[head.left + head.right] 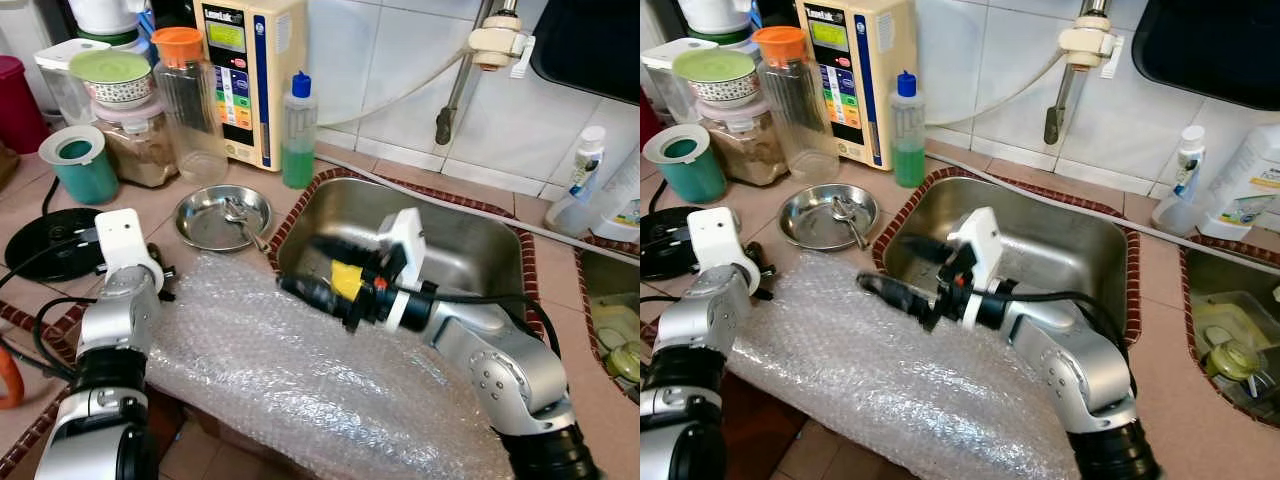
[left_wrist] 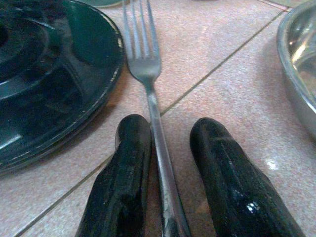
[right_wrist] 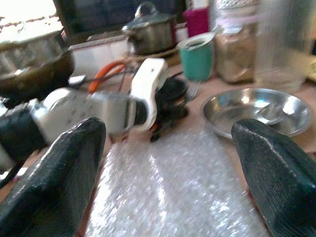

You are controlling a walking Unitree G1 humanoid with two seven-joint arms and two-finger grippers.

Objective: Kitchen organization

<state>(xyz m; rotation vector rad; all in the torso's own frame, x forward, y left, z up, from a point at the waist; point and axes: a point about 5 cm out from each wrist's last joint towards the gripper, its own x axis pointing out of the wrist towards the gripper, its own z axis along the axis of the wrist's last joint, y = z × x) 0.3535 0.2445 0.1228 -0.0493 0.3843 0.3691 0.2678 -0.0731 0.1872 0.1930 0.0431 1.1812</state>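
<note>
A steel fork (image 2: 145, 64) lies on the pink tiled counter beside a black round plate (image 2: 44, 74). My left gripper (image 2: 170, 128) is down on the counter, open, its two black fingers on either side of the fork's handle. From the head its wrist (image 1: 128, 255) sits at the left, by the black plate (image 1: 45, 245). My right gripper (image 1: 305, 268) is wide open and holds nothing. It hovers over the bubble wrap (image 1: 300, 370) at the left rim of the steel sink (image 1: 470, 250). A shallow steel dish (image 1: 190, 205) with a small utensil in it sits just beyond.
Along the back of the counter stand a teal cup (image 1: 80, 165), jars, a clear bottle with an orange lid (image 1: 190, 100), a cream appliance (image 1: 245, 70) and a green soap bottle (image 1: 298, 130). A tap (image 1: 460, 90) hangs over the sink. White bottles (image 1: 585, 180) stand at the right.
</note>
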